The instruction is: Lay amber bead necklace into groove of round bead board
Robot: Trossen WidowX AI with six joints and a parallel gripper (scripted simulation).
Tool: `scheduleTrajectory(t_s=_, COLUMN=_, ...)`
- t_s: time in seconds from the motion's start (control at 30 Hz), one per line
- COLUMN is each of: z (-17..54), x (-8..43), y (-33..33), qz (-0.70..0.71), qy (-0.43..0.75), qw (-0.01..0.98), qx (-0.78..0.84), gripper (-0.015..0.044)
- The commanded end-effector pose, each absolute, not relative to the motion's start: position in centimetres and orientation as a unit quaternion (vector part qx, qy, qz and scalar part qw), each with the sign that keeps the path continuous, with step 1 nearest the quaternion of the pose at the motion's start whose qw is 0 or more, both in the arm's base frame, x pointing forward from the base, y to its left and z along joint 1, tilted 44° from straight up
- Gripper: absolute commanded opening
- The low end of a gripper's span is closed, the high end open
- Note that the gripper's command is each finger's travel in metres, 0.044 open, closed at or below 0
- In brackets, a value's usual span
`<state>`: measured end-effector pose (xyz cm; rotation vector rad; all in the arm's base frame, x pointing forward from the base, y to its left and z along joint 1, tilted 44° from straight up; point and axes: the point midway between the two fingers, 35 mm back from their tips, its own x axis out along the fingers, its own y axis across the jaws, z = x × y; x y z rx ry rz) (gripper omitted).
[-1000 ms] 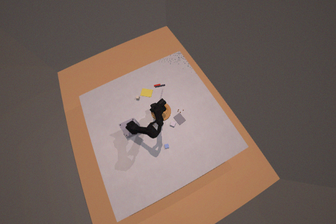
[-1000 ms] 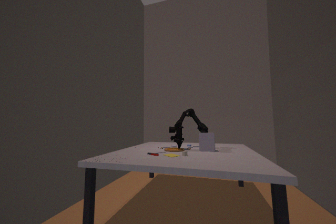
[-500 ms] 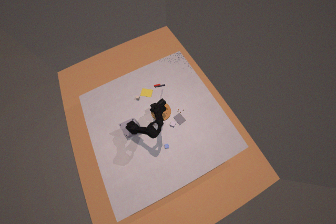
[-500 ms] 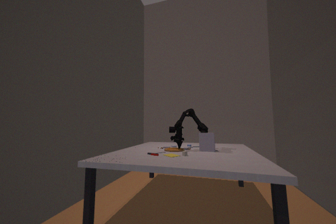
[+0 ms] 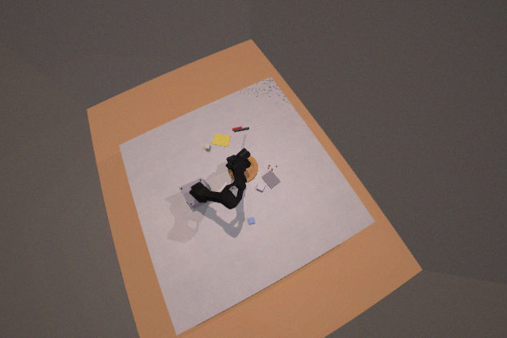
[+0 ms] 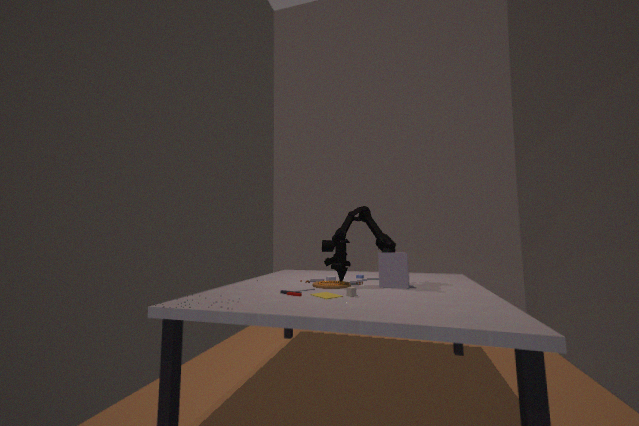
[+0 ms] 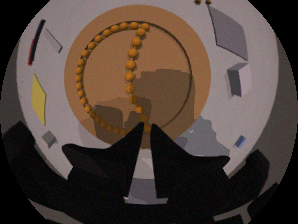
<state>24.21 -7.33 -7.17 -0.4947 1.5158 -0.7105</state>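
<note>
The round bead board (image 5: 255,169) (image 7: 200,75) lies flat under my gripper, with a circular groove; it also shows in the exterior view (image 6: 331,285). The amber bead necklace (image 7: 130,64) lies on it. In the wrist view, its left run follows the left half of the groove. Its other run crosses the middle of the board, from the groove's top down to my fingertips. The right half of the groove holds no beads. My gripper (image 7: 147,126) (image 6: 341,280) is shut on the necklace near the board's near edge. The beads right between the fingertips are partly hidden.
A grey square (image 5: 270,179) (image 7: 228,32), a pale block (image 5: 260,186) (image 7: 238,80) and small brown beads (image 5: 271,167) lie beside the board. A yellow square (image 5: 221,140) (image 7: 38,100), a small beige block (image 5: 208,147), a red and black pen pair (image 5: 240,128) and a blue block (image 5: 251,220) lie farther out.
</note>
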Motion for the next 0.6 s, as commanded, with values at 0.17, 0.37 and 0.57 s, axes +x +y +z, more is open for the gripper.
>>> scheduleTrajectory(t_s=0.17, z=-6.10, x=23.79, y=-8.23, qz=-0.313, qy=0.665, qw=0.642, qx=-0.217, gripper=0.0000)
scheduleTrajectory(t_s=0.37, z=-6.10, x=23.79, y=-8.23, qz=-0.313, qy=0.665, qw=0.642, qx=-0.217, gripper=0.0000)
scheduleTrajectory(t_s=0.57, z=-6.49, x=23.74, y=-8.61, qz=-0.314, qy=0.665, qw=0.642, qx=-0.217, gripper=0.0000)
